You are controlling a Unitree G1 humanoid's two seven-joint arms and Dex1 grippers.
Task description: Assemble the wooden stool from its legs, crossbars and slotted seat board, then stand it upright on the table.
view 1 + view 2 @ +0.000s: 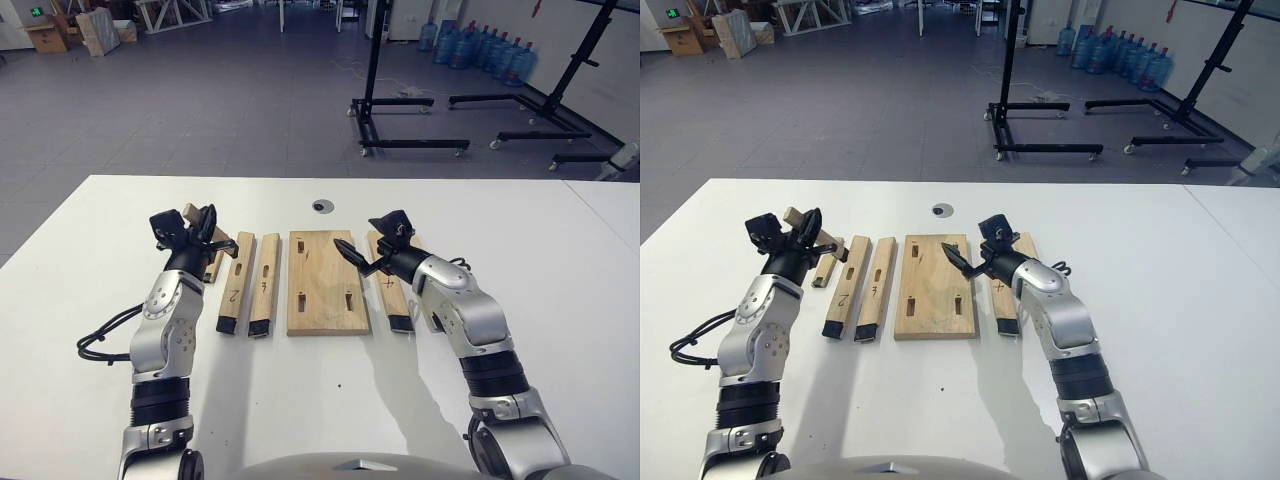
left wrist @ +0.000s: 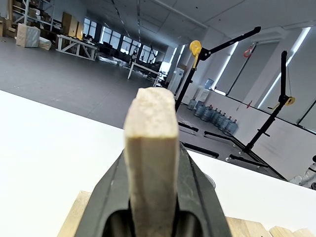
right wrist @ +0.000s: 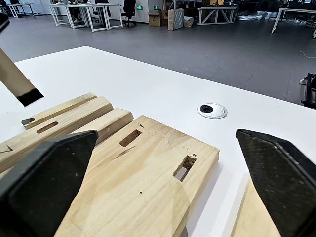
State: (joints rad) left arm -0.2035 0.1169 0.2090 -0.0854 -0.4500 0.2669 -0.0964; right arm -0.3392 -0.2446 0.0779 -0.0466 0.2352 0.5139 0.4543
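The slotted seat board (image 1: 327,281) lies flat at the table's middle. Two legs (image 1: 235,282) (image 1: 265,284) with dark ends lie side by side to its left, a third leg (image 1: 392,285) to its right. My left gripper (image 1: 193,228) hovers over the table left of the legs, shut on a wooden bar (image 2: 150,148) whose black tip (image 3: 22,91) hangs in the air. A short wooden piece (image 1: 825,268) rests on the table just beneath it. My right gripper (image 1: 362,235) stands open above the board's right edge, fingers (image 3: 44,182) wide apart, nothing between them.
A round cable grommet (image 1: 322,206) sits in the white table (image 1: 540,300) behind the board. A black cable (image 1: 100,340) loops beside my left arm. Black wheeled stands (image 1: 410,120) are on the floor beyond the far edge. Bare tabletop lies in front and to the right.
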